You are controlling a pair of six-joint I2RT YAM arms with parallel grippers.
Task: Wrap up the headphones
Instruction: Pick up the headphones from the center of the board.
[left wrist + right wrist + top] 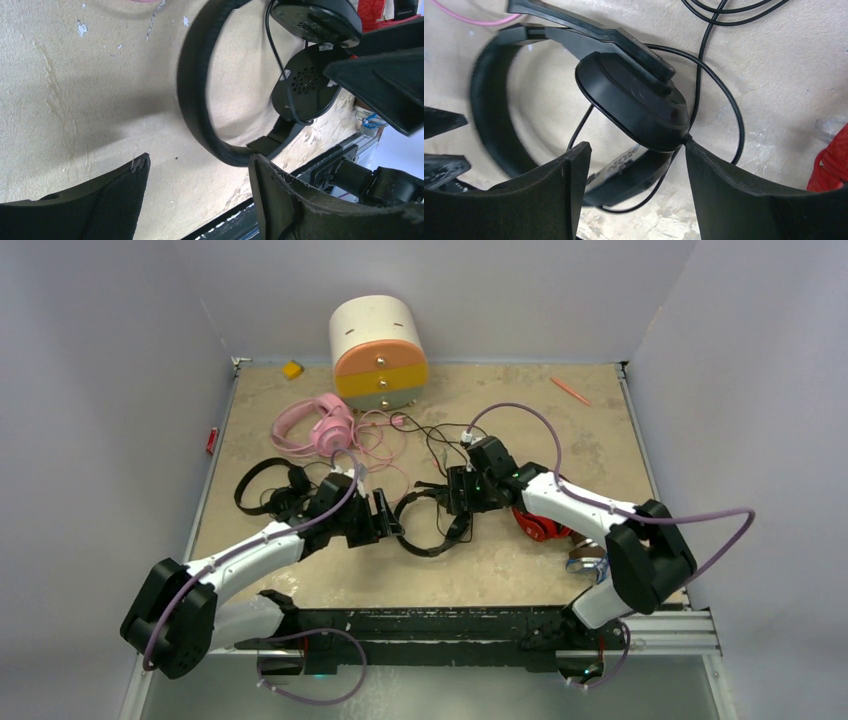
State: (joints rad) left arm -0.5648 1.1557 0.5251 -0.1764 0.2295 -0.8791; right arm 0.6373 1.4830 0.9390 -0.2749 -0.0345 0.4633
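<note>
A black headphone set [430, 527] lies on the table's middle between both grippers. My left gripper [386, 517] is open just left of its headband [192, 90], holding nothing; it also shows in the left wrist view [199, 162]. My right gripper [458, 490] is open, its fingers either side of the stacked ear cups [634, 100], not closed on them; the gripper also shows in the right wrist view [635, 147]. The thin black cable [724, 95] loops beside the cups. Pink headphones [318, 425], a second black set [270, 490], a red set [540, 527] and a brown-silver set [585, 562] lie around.
The white-orange-yellow drawer box [378, 352] stands at the back. Pink and black cables tangle in front of it [400, 435]. An orange pen [570, 390] lies back right and a yellow block [292, 369] back left. White walls enclose the table.
</note>
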